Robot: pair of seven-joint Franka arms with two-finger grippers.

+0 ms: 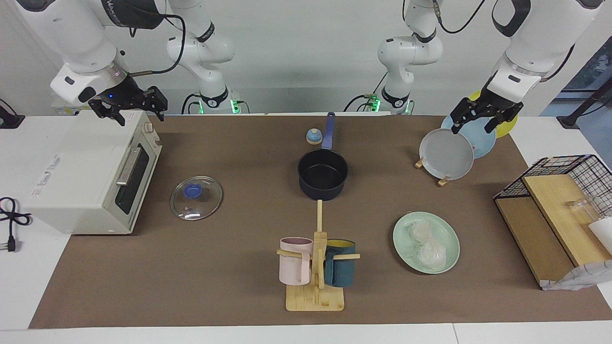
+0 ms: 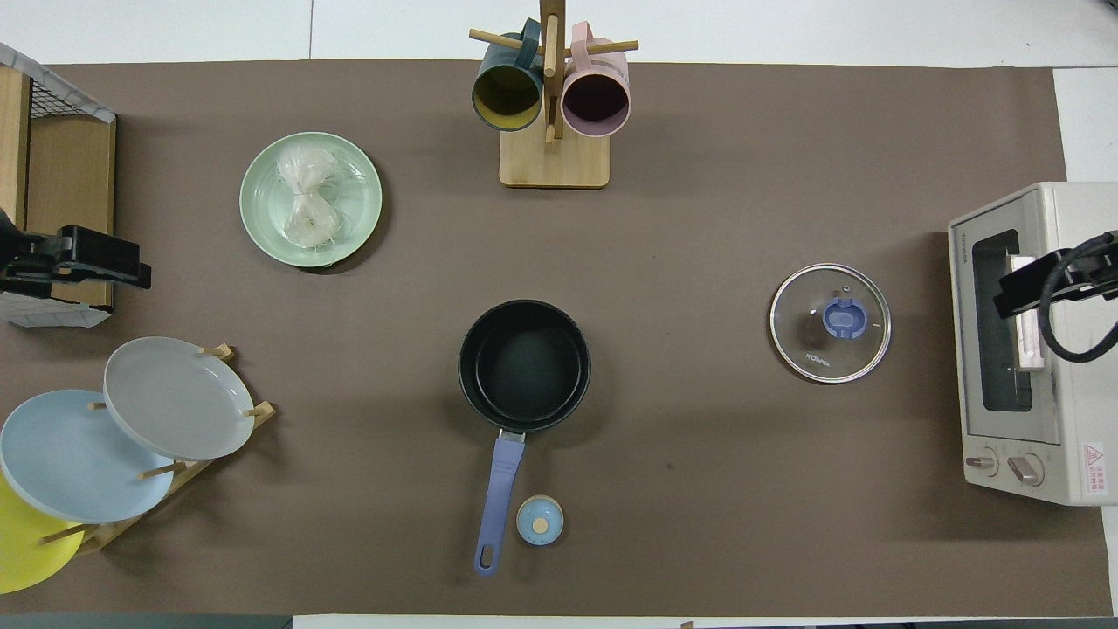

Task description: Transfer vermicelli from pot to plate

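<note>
The dark navy pot (image 1: 322, 174) with a long blue handle stands at the table's middle, and its black inside is bare; it also shows in the overhead view (image 2: 524, 364). One whitish vermicelli bundle lies on the mint-green plate (image 1: 400, 235) (image 2: 258, 203), farther from the robots than the pot, toward the left arm's end. My left gripper (image 1: 473, 127) (image 2: 131, 266) is open and empty, raised near the plate rack. My right gripper (image 1: 139, 114) (image 2: 1013, 295) is open and empty, raised over the toaster oven.
A glass lid (image 1: 196, 198) lies beside the toaster oven (image 1: 91, 177). A mug tree (image 1: 315, 260) with two mugs stands farther out than the pot. A rack holds a grey plate (image 1: 447, 155), a light blue and a yellow one. A wire shelf (image 1: 559, 200) and a small blue knob (image 1: 313, 136) also stand here.
</note>
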